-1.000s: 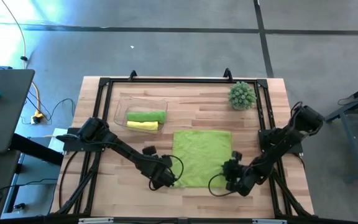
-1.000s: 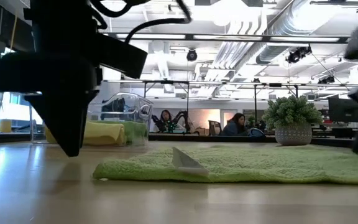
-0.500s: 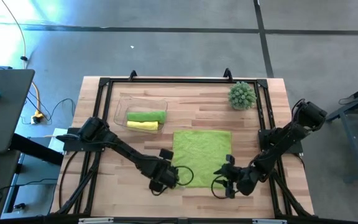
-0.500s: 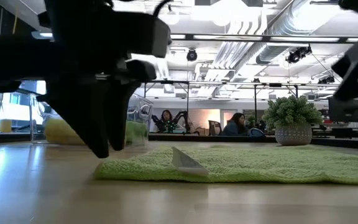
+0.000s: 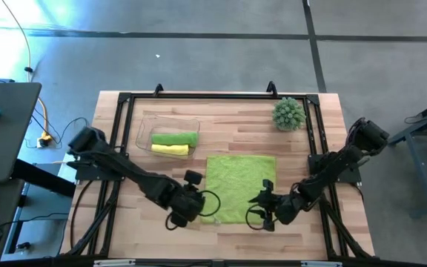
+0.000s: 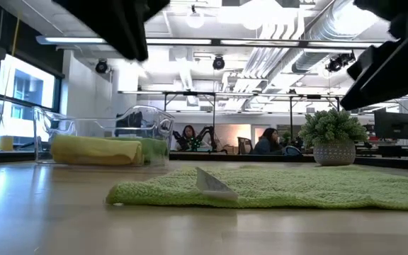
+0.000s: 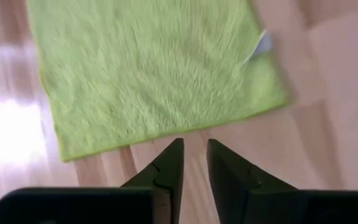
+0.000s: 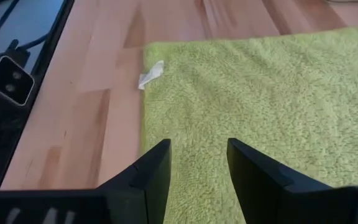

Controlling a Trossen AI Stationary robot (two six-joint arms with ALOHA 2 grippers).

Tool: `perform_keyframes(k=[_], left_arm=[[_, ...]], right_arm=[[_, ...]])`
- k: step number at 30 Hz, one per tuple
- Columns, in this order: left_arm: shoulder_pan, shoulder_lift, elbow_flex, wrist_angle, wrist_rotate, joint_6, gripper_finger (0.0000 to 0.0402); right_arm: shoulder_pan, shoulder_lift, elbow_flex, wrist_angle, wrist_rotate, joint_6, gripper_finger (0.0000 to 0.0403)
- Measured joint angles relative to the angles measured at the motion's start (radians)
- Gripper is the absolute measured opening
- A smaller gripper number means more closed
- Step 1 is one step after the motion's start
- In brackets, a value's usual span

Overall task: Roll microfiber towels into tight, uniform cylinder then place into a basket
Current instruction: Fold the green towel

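A lime green towel (image 5: pixel 240 188) lies spread flat and roughly square on the wooden surface (image 5: pixel 228 133), its edges running square with the surface's edges, near the front and a little right of centre. A small white tag (image 6: pixel 214 183) sticks out at its near left corner. Farther back and to the left stands the clear basket (image 5: pixel 145 126), with its long axis running left to right. Inside it lie two rolled towels side by side, both pointing left to right: a green roll (image 5: pixel 174 139) on the far side and a yellow roll (image 5: pixel 170 150) just in front of it, touching.

The left arm reaches from the left edge diagonally toward the front, and the left pincer (image 5: pixel 196 207) hangs over bare wood just beside the flat towel's near left corner. In its wrist view the two fingers (image 7: pixel 169 171) stand only a narrow gap apart, clamped on nothing, with the towel's near edge just beyond their tips.

The right arm comes in from the right edge, bent low toward the front, and the right pincer (image 5: pixel 262 210) hovers over the towel's near right corner. Its fingers (image 8: pixel 154 171) stand clearly apart above the cloth, with nothing between them.

A spiky green ball plant (image 5: pixel 288 113) in a small pot stands at the far right corner, well apart from the towel.
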Motion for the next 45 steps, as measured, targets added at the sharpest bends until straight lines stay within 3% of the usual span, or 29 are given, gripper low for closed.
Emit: perform_keyframes(k=[4, 9, 14, 21, 29, 36, 40, 45], left_arm=[[-0.011, -0.068, -0.085, 0.14, -0.026, -0.026, 0.0055], [0.01, -0.065, -0.221, 0.375, -0.025, -0.016, 0.0057], [0.041, -0.009, -0.313, 0.572, 0.069, -0.033, 0.0059], [0.041, 0.102, -0.32, 0.706, 0.257, 0.013, 0.0087], [0.028, 0.168, -0.299, 0.733, 0.208, 0.18, 0.0154], [0.002, 0.159, -0.279, 0.704, 0.229, 0.078, 0.0172], [-0.018, 0.158, -0.269, 0.689, 0.229, 0.032, 0.0172], [-0.024, 0.158, -0.269, 0.662, 0.223, 0.007, 0.0172]], right_arm=[[-0.043, 0.0, 0.0, -0.007, -0.086, -0.007, 0.0149], [-0.084, -0.001, 0.001, -0.038, -0.252, -0.011, 0.0149], [-0.084, -0.001, 0.001, -0.13, -0.432, 0.063, 0.0149], [-0.021, -0.001, 0.001, -0.168, -0.545, 0.145, 0.0149], [0.045, -0.001, 0.001, -0.182, -0.554, 0.204, 0.0149], [0.116, -0.001, 0.001, -0.186, -0.534, 0.299, 0.0149], [0.15, -0.001, 0.001, -0.197, -0.472, 0.295, 0.0149], [0.181, -0.001, 0.001, -0.262, -0.302, 0.19, 0.0149]])
